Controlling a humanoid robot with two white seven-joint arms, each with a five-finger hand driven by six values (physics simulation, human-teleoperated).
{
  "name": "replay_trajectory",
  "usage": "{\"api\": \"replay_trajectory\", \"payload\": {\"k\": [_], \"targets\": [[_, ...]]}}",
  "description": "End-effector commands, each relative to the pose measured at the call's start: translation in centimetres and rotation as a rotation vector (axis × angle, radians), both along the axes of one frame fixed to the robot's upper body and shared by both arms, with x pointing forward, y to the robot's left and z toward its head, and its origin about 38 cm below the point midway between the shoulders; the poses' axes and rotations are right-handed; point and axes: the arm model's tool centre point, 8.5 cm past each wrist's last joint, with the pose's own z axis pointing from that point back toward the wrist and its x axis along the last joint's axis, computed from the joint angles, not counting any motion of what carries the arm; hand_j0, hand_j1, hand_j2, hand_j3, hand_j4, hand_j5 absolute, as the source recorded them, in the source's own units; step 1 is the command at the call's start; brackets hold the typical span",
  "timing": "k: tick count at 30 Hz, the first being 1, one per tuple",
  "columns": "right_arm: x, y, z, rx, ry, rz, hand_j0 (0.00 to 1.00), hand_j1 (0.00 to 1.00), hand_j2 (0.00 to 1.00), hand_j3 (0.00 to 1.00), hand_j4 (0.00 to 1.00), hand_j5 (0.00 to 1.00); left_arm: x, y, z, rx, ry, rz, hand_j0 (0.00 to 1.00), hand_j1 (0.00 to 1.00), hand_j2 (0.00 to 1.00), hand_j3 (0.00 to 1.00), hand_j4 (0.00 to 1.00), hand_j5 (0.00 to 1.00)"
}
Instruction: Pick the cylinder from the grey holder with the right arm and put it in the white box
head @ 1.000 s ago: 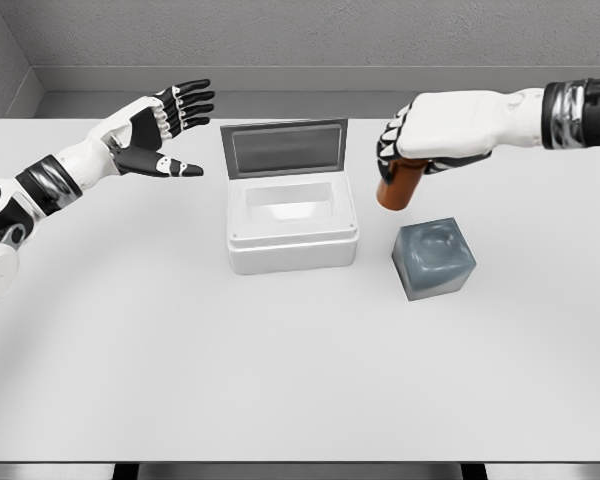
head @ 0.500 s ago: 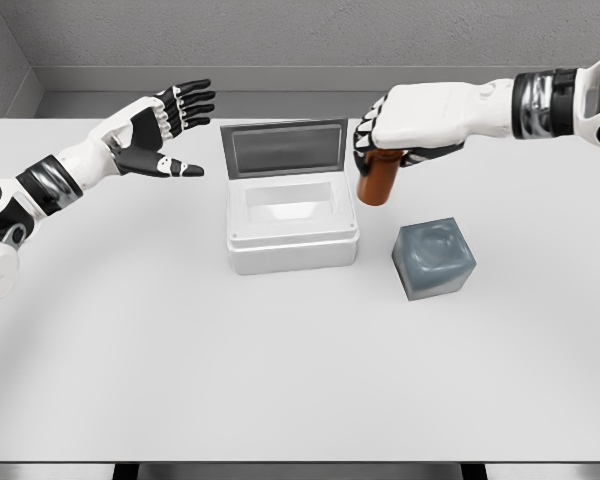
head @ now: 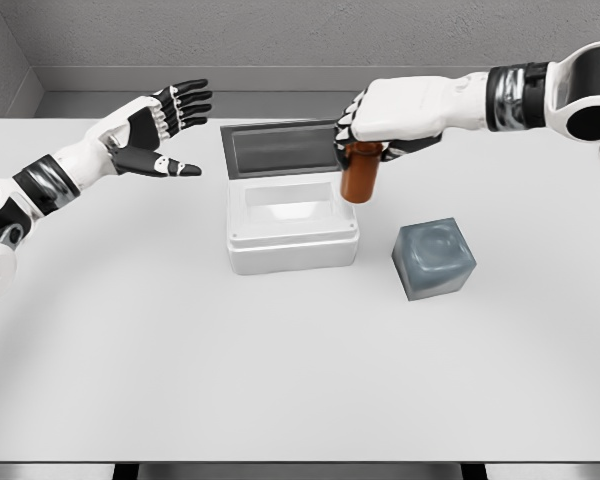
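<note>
Your right robot hand [head: 380, 115] grips the brown cylinder [head: 360, 172] by its top, hanging right at the white box [head: 292, 232]'s right edge, so it must still move left to drop in. Left robot hand [head: 160, 125] sits open, left of the box.

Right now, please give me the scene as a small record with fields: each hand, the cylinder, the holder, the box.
right hand: shut on the brown cylinder, held from the top
brown cylinder: in the air, at the right edge of the white box, not yet inside
grey holder: on the table, right of the box, its hollow vacant
white box: lid raised at the back, nothing seen inside
left hand: open, raised left of the box, holds nothing
</note>
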Motion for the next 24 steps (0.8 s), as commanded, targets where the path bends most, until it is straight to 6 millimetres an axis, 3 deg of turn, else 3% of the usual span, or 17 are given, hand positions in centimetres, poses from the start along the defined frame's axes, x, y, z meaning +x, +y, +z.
{"api": "replay_trajectory", "payload": {"k": [1, 20, 24], "targets": [[0.5, 0.3, -0.3, 0.008, 0.01, -0.01, 0.51, 0.51, 0.51, 0.51, 0.51, 0.51, 0.0, 0.1, 0.1, -0.005, 0.0, 0.001, 1.0, 1.0, 1.0, 1.0, 1.0, 1.0], [1.6, 2.4, -0.6, 0.036, 0.031, -0.003, 0.51, 0.51, 0.51, 0.51, 0.51, 0.51, 0.1, 0.0, 0.4, -0.008, -0.005, 0.0, 1.0, 1.0, 1.0, 1.0, 1.0, 1.0], [1.7, 2.7, -0.7, 0.032, 0.029, -0.002, 0.55, 0.55, 0.55, 0.55, 0.55, 0.55, 0.1, -0.1, 0.3, -0.008, -0.003, -0.002, 1.0, 1.0, 1.0, 1.0, 1.0, 1.0]]}}
